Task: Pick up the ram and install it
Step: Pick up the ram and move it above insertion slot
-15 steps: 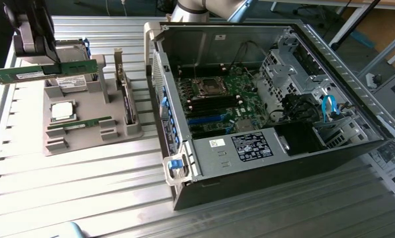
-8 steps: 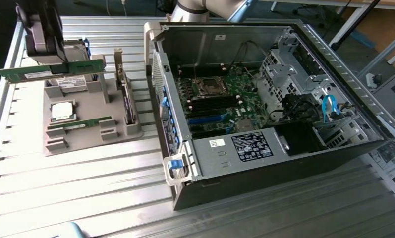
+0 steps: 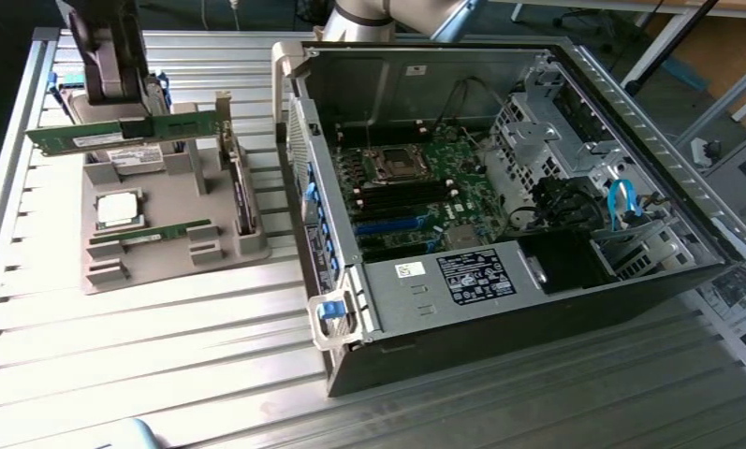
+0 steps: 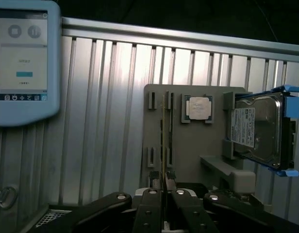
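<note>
Right now the ram (image 3: 110,136) (image 4: 163,145) is hanging level in the grip of the gripper (image 3: 130,129) (image 4: 163,178), its white label facing the exterior view and its long green board sticking out to both sides of the fingers. The jaws are standing almost closed, pinching the thin board near its middle; in the wrist view the stick is showing edge-on as a narrow line running out from between the two fingertips (image 4: 153,178).

The held stick is sitting over the far end of the grey parts holder (image 3: 160,257) (image 4: 188,145), on the exterior view's left. Whether it is touching the holder, I cannot tell. A second stick (image 3: 151,234) of the same kind is lying in a slot of that holder, near the square silver CPU chip (image 3: 117,208) (image 4: 199,108). A hard drive (image 4: 256,128) with a white label and blue rails is standing at one end of the holder.

The open computer case (image 3: 410,56) is lying on its side on the exterior view's right, well apart from the ram, and its motherboard (image 3: 442,168) is facing up with the dark memory slots (image 3: 404,198) showing. Everything is resting on a ribbed metal table (image 3: 160,355) (image 4: 101,121). A light blue screen device (image 4: 21,63) is lying on the table beside the holder.
</note>
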Action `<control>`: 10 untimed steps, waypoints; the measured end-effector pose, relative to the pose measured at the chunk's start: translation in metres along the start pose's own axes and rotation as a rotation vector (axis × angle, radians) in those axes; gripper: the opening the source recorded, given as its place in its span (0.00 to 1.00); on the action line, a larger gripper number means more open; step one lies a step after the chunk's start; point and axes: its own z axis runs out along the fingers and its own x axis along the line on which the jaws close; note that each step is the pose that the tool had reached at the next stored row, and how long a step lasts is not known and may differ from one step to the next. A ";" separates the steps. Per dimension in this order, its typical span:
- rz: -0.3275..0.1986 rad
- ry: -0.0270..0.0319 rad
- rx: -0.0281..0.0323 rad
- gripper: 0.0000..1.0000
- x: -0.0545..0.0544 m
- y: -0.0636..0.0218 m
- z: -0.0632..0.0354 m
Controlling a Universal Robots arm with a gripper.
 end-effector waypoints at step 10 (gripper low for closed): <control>0.000 0.0006 -0.0001 0.13 0.002 -0.0177 -0.0008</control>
